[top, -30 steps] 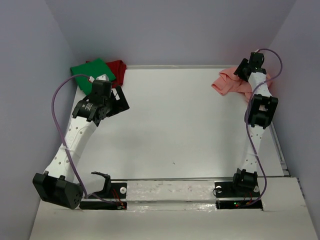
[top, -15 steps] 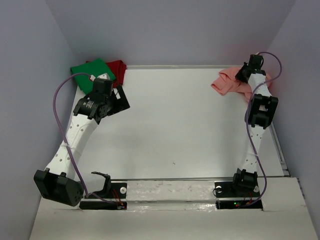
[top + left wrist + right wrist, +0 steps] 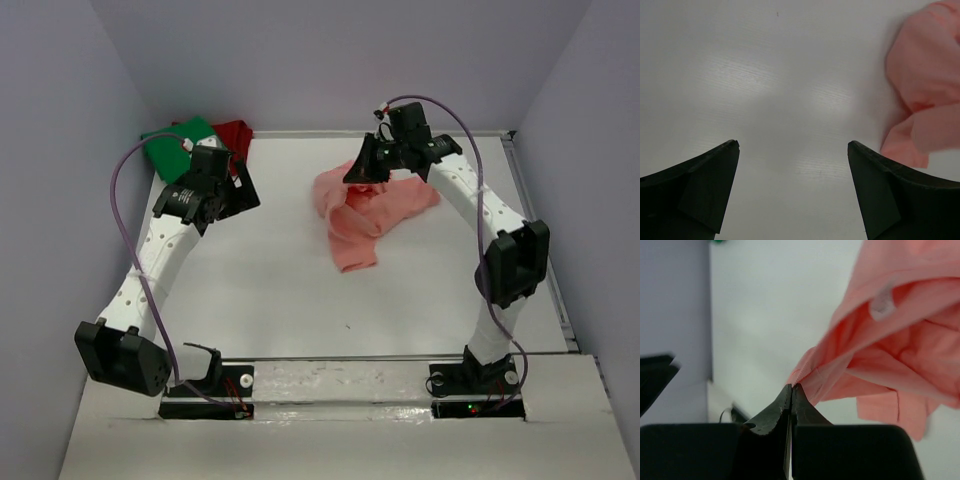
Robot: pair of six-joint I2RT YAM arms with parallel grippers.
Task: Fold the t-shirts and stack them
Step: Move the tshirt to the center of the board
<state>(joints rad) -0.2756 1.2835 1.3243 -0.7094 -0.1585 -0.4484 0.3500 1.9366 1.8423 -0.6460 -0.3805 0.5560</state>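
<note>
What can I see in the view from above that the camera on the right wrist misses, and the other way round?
Only from above: the dark red shirt in the far left corner, and the whole pink shirt, lying crumpled. Only the wrist camera: the right hand pinched shut on that shirt's edge, and a small white label inside it. Both: the pink shirt, the right hand, the white table.
</note>
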